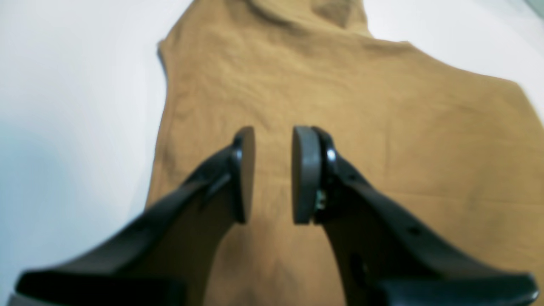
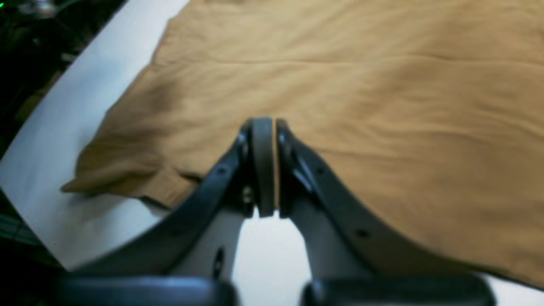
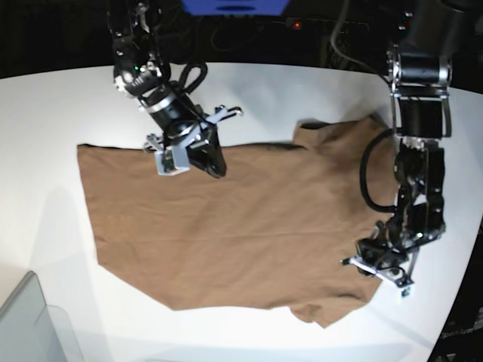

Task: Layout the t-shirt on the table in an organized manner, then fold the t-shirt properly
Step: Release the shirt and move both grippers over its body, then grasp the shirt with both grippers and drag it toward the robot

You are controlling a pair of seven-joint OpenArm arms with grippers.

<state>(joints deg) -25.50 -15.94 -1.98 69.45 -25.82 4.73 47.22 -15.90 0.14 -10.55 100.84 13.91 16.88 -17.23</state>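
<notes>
T-shirt [image 3: 226, 234] lies soft and limp on the counter [image 3: 60, 105]; my right hand [image 2: 268, 165] is clamped empty, left hand [image 1: 273, 174] slightly parted, so I'd pinch a hem corner.

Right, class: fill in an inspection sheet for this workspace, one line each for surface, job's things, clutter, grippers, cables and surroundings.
Surface: white table, curved edge, bare around the cloth.
Job's things: brown t-shirt spread flat and wrinkled; one sleeve at the far edge, one at the near edge.
Clutter: grey translucent bin corner at the near edge.
Grippers: left gripper jaws apart above the cloth, nothing between them; right gripper shut, over the shirt's edge, no cloth visibly pinched.
Cables: black cable looping along the left arm, another beside the right arm.
Surroundings: dark background, a small red light behind the table.
</notes>
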